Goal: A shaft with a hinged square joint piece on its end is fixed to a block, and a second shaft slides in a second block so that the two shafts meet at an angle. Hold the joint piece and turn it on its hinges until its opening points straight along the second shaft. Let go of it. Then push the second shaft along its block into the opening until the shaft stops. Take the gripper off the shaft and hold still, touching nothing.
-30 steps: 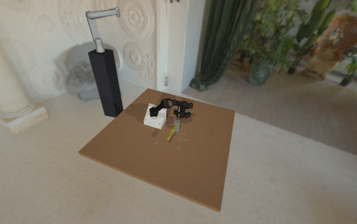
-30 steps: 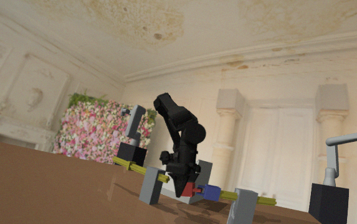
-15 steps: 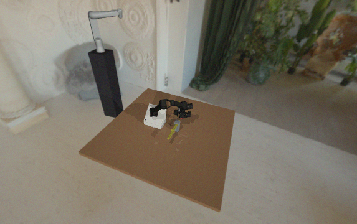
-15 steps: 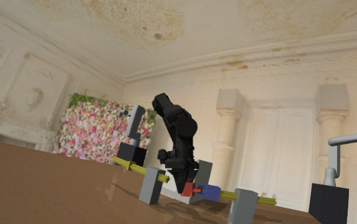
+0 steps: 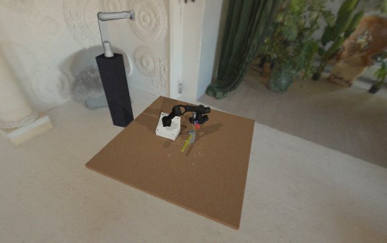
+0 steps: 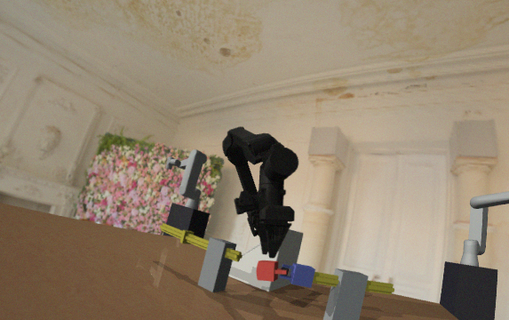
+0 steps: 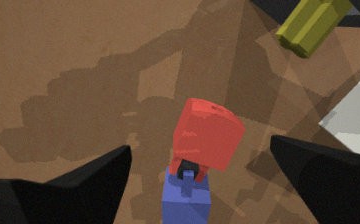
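Exterior view: I'm seeing my hand [image 5: 198,120] [image 6: 271,255] [image 7: 201,147] hovering above the red joint piece [image 5: 197,126] [image 6: 266,270] [image 7: 208,134], its fingers spread wide, pinching nothing. The red piece is sitting beside the blue piece [image 5: 196,122] [image 6: 302,275] [image 7: 186,202] on the fixed shaft [image 6: 326,279], short of the sliding shaft [image 5: 185,146] [image 6: 198,241] [image 7: 315,25]. Assuming the turn is finished, I should be lifting clear without nudging the hinges, then gripping the sliding shaft squarely behind its block [image 5: 192,136] [image 6: 218,265] and pushing strictly along its line. The wrist view is showing the red piece angling toward the shaft's ribbed end; the exterior is hiding that bend but revealing the gap between hand and piece.
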